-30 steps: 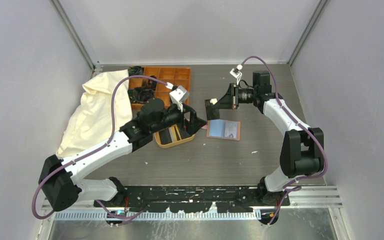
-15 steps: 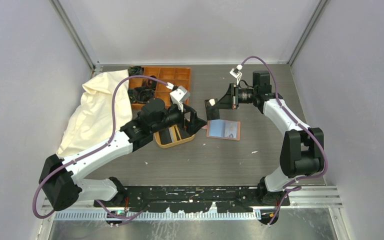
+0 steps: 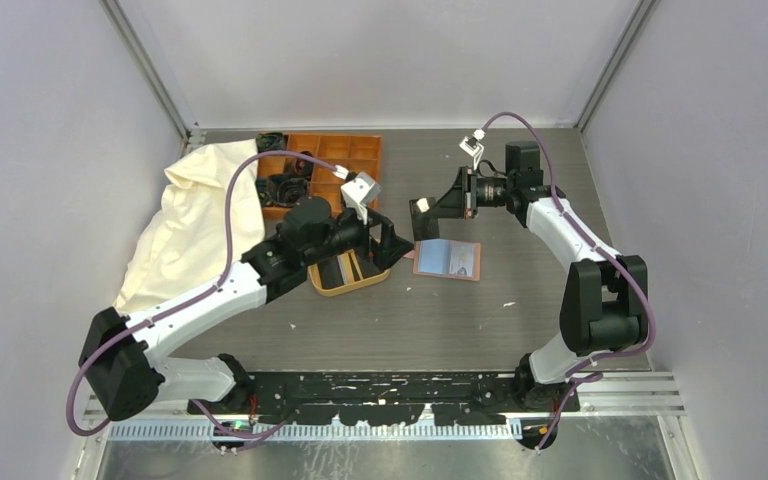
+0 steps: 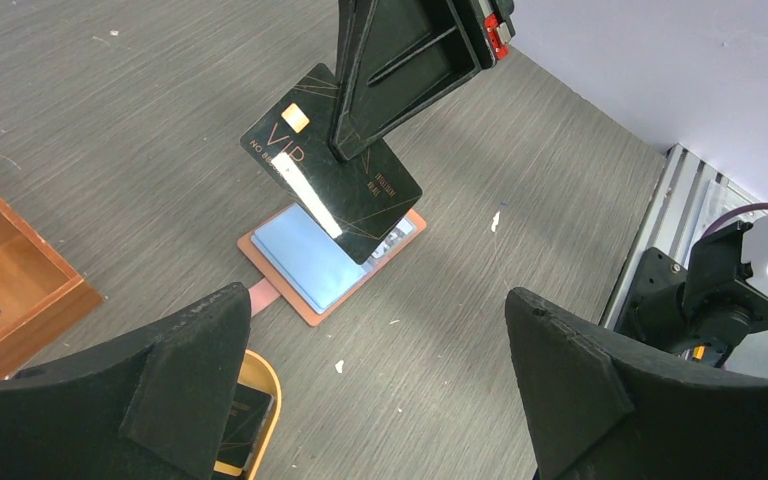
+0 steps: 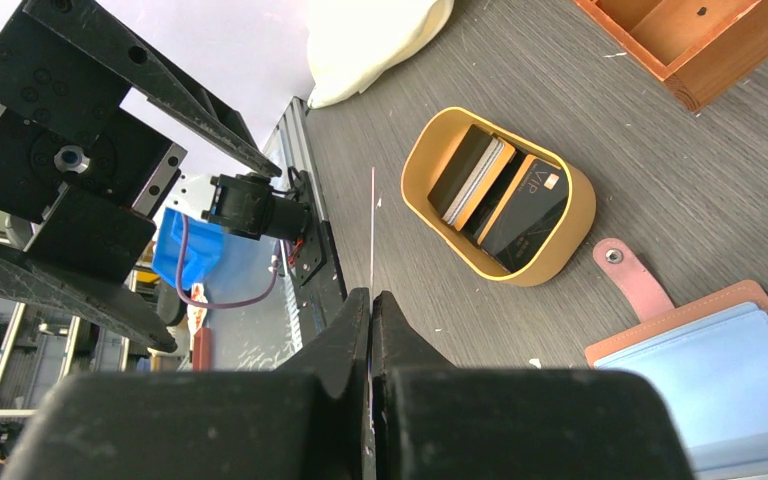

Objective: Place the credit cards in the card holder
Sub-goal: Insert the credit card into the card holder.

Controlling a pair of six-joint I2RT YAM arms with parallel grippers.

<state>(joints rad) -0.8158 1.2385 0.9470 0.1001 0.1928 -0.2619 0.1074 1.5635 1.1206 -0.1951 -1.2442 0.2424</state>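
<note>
My right gripper (image 4: 345, 150) is pinched fully shut on the edge of one black card (image 4: 330, 165) with gold "VIP" lettering and a chip. The card hangs tilted in the air above the far left corner of the card holder (image 3: 448, 260), and from the right wrist camera I see it only edge-on as a thin line running out from the closed fingertips (image 5: 358, 310). The card holder lies open and flat near the middle of the worktop (image 3: 460, 330), pale blue lining facing up, its pink snap tab (image 5: 625, 275) pointing toward the oval wooden tray (image 5: 420, 150). That tray sits just to the left of the holder, apart from it, and the remaining credit cards (image 5: 505, 195) stand on edge inside it, mostly black with a pale one between. My left gripper (image 4: 378, 300) hovers over the gap between tray and holder with its jaws spread as wide as they go and nothing between them. The orange compartment box (image 3: 335, 160) is against the worktop's far edge, left of centre, and a cream cloth (image 3: 195, 220) is bunched along the left edge.
</note>
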